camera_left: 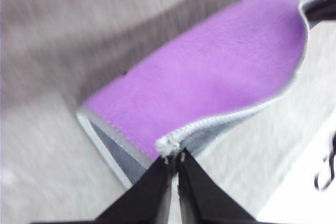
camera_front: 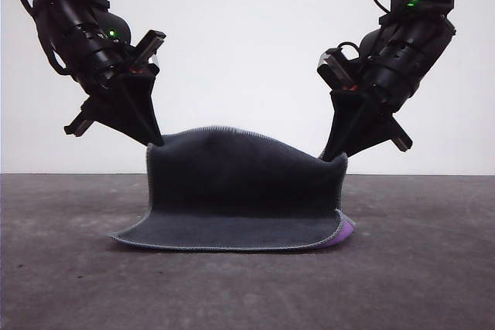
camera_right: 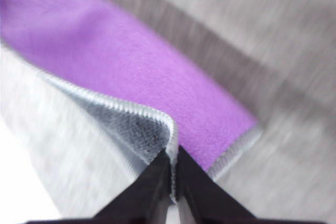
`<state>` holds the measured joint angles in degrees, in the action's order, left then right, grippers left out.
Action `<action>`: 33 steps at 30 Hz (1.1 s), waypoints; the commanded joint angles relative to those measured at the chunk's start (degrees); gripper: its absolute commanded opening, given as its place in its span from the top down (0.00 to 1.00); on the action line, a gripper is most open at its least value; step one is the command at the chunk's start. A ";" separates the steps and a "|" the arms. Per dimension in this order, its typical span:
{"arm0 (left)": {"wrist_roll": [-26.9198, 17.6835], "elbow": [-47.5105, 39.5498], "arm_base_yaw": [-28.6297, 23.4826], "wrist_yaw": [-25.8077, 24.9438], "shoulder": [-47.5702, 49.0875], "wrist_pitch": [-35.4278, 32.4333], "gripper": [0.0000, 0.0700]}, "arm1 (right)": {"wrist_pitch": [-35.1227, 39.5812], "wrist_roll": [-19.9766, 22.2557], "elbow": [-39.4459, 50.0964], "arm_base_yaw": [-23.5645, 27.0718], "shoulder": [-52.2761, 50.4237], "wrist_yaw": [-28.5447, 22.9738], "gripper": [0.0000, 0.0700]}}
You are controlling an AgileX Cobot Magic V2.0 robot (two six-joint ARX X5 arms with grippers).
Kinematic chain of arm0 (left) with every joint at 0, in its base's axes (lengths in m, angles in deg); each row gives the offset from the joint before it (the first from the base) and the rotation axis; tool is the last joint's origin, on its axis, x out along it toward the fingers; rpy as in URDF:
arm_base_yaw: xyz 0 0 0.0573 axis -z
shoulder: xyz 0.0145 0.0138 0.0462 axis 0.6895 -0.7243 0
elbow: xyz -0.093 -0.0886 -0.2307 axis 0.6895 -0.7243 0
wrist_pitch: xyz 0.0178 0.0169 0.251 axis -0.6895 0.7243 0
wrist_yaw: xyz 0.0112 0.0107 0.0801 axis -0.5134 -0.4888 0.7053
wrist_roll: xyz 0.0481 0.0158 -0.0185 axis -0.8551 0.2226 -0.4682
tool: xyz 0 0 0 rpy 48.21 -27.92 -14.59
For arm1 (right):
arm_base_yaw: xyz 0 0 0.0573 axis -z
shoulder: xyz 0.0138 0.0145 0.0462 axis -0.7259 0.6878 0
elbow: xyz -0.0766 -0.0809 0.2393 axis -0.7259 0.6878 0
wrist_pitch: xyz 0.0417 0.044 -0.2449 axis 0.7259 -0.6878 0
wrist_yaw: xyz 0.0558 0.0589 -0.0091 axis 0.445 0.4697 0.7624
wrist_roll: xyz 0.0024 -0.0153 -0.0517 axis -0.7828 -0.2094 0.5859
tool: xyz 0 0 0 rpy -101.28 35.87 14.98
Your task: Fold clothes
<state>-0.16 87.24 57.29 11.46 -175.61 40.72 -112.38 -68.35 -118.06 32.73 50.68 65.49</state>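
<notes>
Left gripper (camera_front: 157, 143), right gripper (camera_front: 328, 157) pinching cloth (camera_front: 240, 191) corners aloft

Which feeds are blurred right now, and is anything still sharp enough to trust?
Front view: sharp; the small square dark grey and purple soft cloth and its stitched edging read clearly. Left wrist view: table smeared, purple face soft, left gripper fairly crisp. Right wrist view: background blurred, right gripper clearer.

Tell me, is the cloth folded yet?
Not yet: the cloth is half lifted, both grippers pinching its upper corners, lower edge resting on the table.
</notes>
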 commanded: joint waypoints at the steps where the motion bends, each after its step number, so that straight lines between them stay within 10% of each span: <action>1: -1.68 1.09 0.64 0.20 -0.79 0.54 0.99 | -0.76 2.04 -1.25 -0.80 0.49 0.20 0.99; 29: -2.97 1.09 1.65 0.27 -0.79 7.12 0.99 | -10.01 3.42 -1.25 -1.84 0.39 0.40 0.99; 33: -2.94 1.09 1.65 0.29 -0.79 7.50 0.69 | -10.65 3.43 -1.25 -1.86 0.39 1.16 0.89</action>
<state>-2.34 87.24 58.73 11.49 -175.61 48.11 -122.67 -65.93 -118.08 31.10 50.68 66.22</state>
